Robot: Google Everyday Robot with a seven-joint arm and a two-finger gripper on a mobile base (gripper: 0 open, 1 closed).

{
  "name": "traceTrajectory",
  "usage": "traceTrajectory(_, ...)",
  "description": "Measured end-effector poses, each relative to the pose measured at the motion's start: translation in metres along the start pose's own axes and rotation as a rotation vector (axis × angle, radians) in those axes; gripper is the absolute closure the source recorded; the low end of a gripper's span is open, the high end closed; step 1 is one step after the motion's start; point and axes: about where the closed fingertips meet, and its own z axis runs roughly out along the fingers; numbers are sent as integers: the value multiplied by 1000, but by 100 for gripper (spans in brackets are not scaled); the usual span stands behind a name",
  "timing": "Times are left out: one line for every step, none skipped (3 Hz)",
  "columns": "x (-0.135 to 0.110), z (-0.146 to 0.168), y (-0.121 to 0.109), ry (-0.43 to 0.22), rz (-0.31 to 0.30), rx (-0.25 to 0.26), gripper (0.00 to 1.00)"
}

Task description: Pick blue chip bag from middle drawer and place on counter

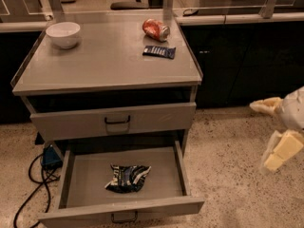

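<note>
The blue chip bag (pixel 127 178) lies crumpled on the floor of the middle drawer (pixel 85 179), which is pulled out at the bottom of the cabinet. The counter (pixel 104 61) is the grey top above it, with a low rim. My gripper (pixel 269 133) is at the right edge of the view, well to the right of the cabinet and above the floor. Its pale fingers (pixel 276 155) stand apart and hold nothing.
On the counter stand a white bowl (pixel 63 34) at the back left, a red can (pixel 156 29) lying on its side and a flat navy bar wrapper (pixel 159 52). A shut drawer front (pixel 114 121) sits above the open one. Cables and a blue box (pixel 49 156) lie on the floor at left.
</note>
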Motion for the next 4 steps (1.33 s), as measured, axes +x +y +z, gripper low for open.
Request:
traceTrajectory(33,69,18,-80,2,-84,0)
traceTrajectory(33,69,18,-80,2,-84,0)
traceTrajectory(32,91,11,-166,-41,-72,0)
traceTrajectory(-1,129,-15,-316,-156,-28,0)
